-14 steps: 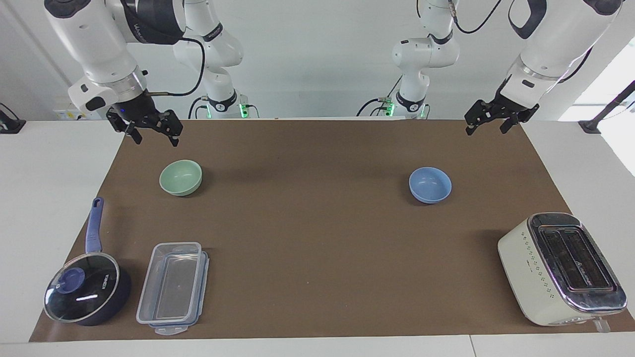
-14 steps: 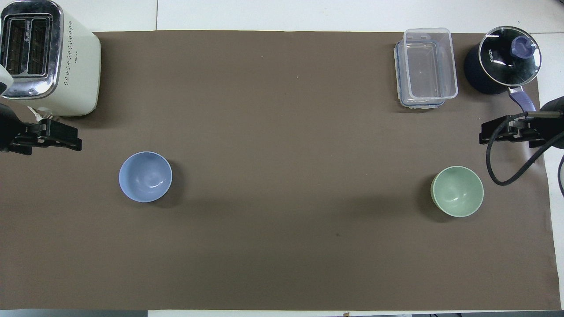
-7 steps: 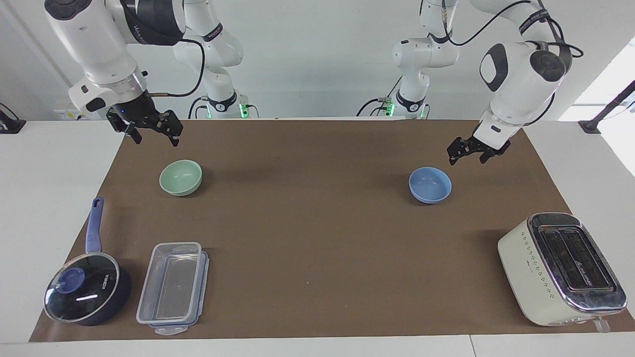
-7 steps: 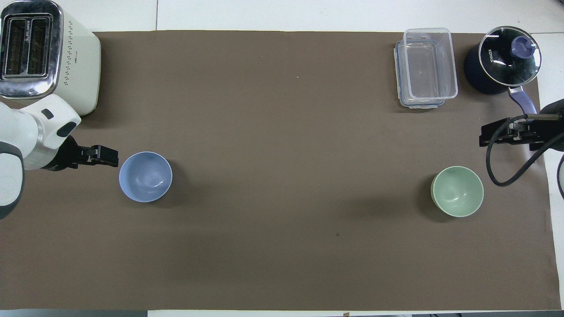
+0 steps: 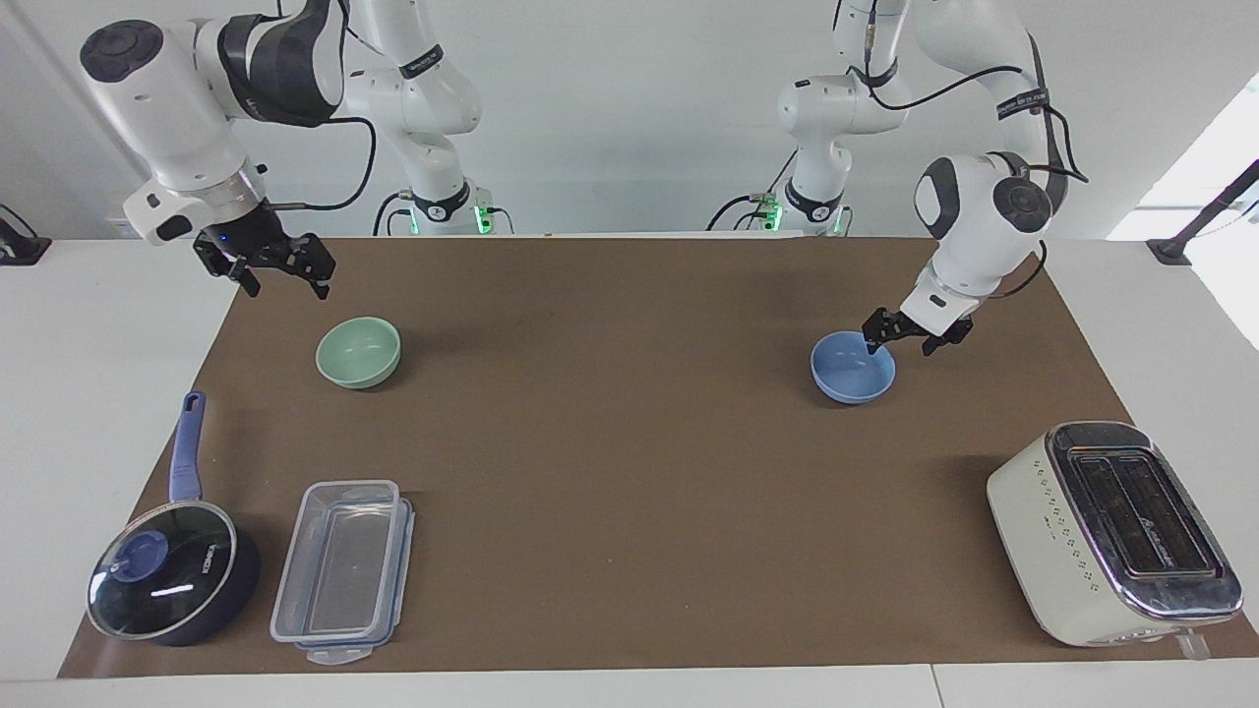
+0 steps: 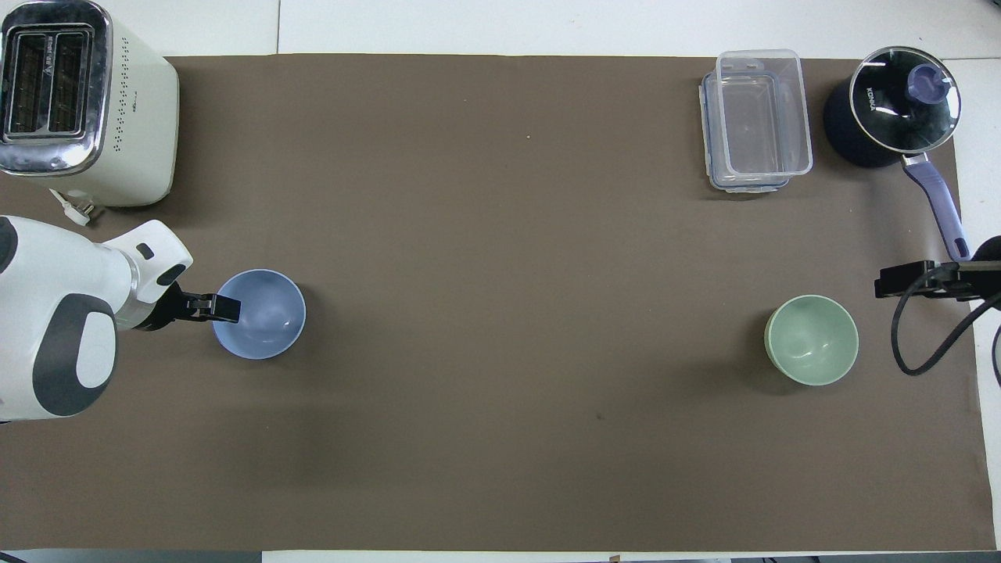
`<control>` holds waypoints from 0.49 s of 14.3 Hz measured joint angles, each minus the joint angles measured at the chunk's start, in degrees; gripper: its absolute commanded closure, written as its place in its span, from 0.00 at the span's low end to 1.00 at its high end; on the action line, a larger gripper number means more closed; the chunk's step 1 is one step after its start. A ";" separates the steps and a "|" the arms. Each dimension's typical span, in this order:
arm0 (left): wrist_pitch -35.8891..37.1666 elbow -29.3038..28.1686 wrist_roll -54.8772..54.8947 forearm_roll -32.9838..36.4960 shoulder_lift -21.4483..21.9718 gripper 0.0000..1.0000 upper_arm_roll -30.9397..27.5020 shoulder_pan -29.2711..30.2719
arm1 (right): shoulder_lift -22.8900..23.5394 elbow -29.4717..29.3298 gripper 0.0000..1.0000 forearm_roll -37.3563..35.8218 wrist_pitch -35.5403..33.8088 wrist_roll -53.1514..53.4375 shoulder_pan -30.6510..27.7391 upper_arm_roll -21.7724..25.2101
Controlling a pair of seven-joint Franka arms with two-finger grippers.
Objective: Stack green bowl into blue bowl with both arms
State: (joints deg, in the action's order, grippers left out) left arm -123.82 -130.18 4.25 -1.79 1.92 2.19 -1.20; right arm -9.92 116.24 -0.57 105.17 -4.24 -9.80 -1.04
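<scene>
A brown mat covers the table. The toaster sits at the left arm's end; the saucepan and clear container sit at the right arm's end. The blue bowl and green bowl stand well apart. The overhead view shows the saucepan's handle ending near the right gripper, raised with fingers spread near the green bowl. The left gripper, bent down, straddles the blue bowl's rim, fingers unclenched.
</scene>
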 measured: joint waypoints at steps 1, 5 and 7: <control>-0.56 -0.60 0.09 0.00 -0.11 0.10 0.02 -0.02 | -1.25 3.26 0.00 0.01 2.61 -0.01 -0.32 0.02; -1.82 -0.97 0.88 0.00 -1.14 0.93 0.18 -0.38 | -3.87 12.81 0.00 0.01 9.49 0.00 -0.60 0.06; -2.20 -0.99 1.18 0.00 -1.38 1.00 0.19 -0.71 | -3.46 15.15 0.00 0.01 13.09 0.00 -1.23 0.06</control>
State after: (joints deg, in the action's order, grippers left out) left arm -126.02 -131.17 5.43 -1.79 0.54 2.38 -1.90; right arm -13.39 131.39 -0.56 118.26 -4.25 -11.02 -0.97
